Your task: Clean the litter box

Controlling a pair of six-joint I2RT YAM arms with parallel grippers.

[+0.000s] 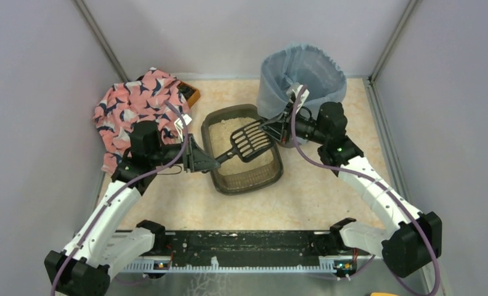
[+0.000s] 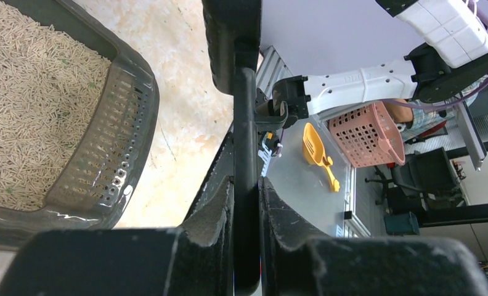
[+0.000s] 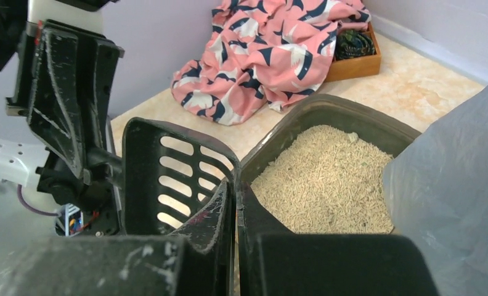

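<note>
L hand (image 1: 206, 161) is clamped tight on the handle of the scoop (image 1: 252, 140). R hand (image 3: 235, 191) has its jaws drawn together right at the scoop's far rim; can't tell if the rim is nipped btwn them. Litter box (image 1: 248, 186) sits mid surface (image 1: 328, 197), btwn patterned cloth (image 1: 140, 98) and bin (image 1: 303, 74), w/ the scoop head over it, apparently empty. Prob. a scooping pass: tip the front edge down, go shallow thru the litter (image 3: 328, 179), lift level, shake gently so pellets fall thru the slots, not over the low walls. Scoop: rigid black plastic, long slots. Litter: pale, loose, rod-like pellets. Box: glossy grey-brown, rounded corners. Bin liner: thin, crinkly.
</note>
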